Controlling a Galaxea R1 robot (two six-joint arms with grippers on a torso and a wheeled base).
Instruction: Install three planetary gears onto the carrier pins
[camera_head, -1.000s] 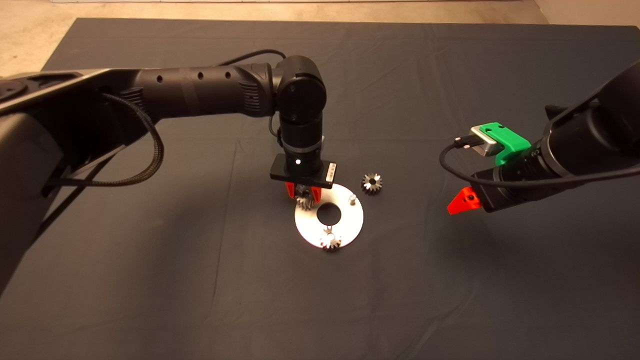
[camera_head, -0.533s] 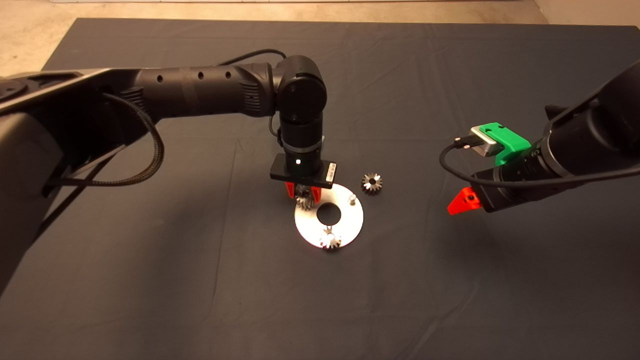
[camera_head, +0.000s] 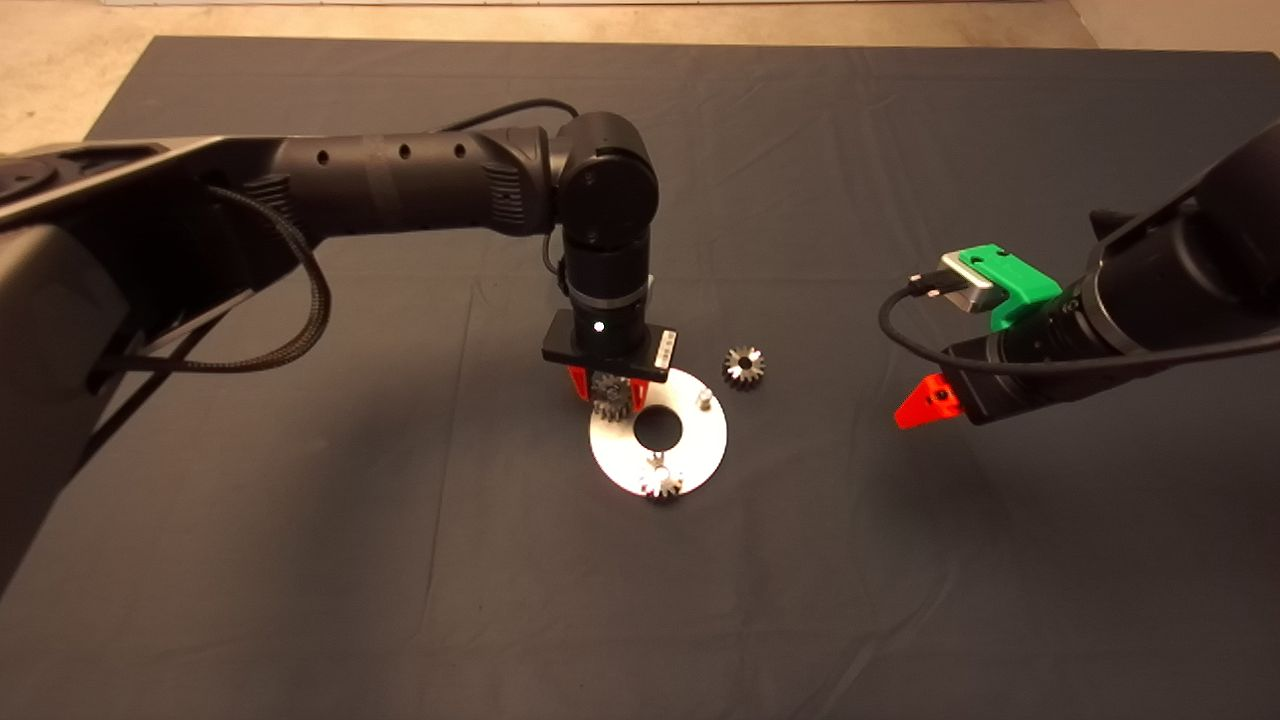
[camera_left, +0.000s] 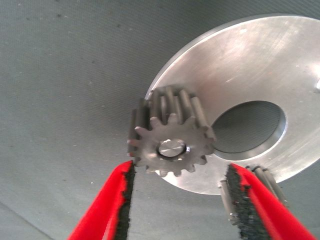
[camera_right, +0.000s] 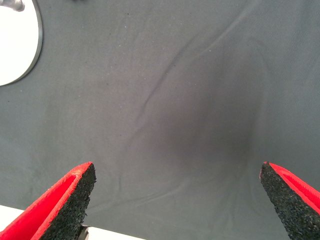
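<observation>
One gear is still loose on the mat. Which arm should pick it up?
Right. Its open end effector waits free, on the loose gear's side. The left end effector is open astride the gear just seated on the disc.

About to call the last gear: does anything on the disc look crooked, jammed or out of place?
Nothing stands out. Left gripper, jaws open, flanks a gear sitting level on its pin; another gear sits on the white disc. Third gear lies on the mat, one pin bare. Right gripper waits aside.
</observation>
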